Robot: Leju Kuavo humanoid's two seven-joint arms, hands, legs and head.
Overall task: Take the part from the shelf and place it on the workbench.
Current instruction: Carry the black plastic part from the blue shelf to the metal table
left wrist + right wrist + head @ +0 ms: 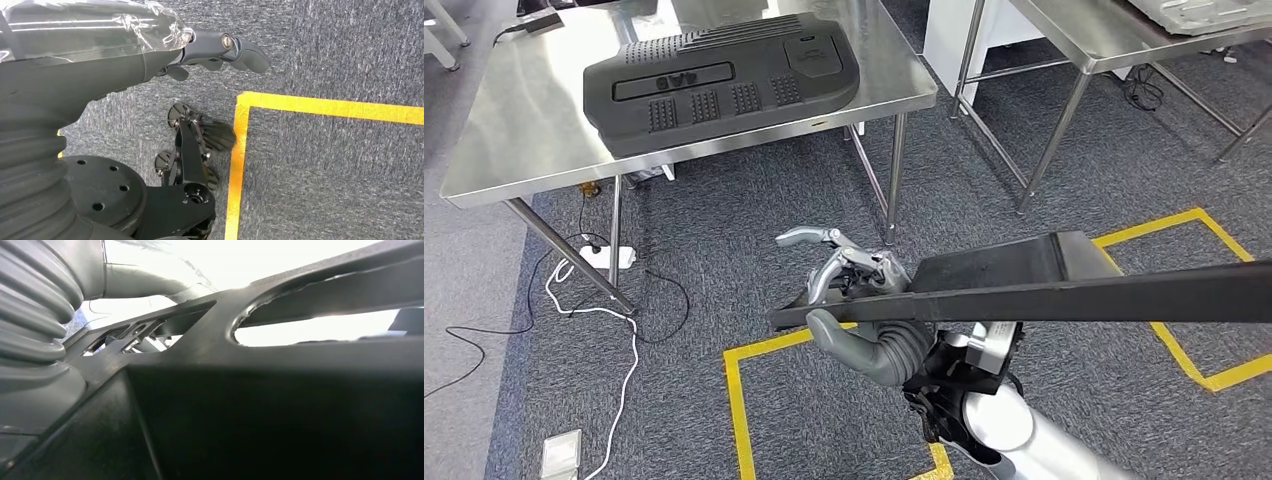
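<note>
Black flat part (1064,285) in right hand (864,300)

Part: a black plastic part (280,405) spans most of the right wrist view, seen very close and from its dark side.
Openings: one long rounded cut-out shows bright light through it; several smaller cut-outs sit nearer the hand.
Right hand: the right hand (75,360) comes in beside the part, its grey ribbed cover and thumb pressed against the part's edge.
Background: washed-out white glare beyond the part, no detail readable.
</note>
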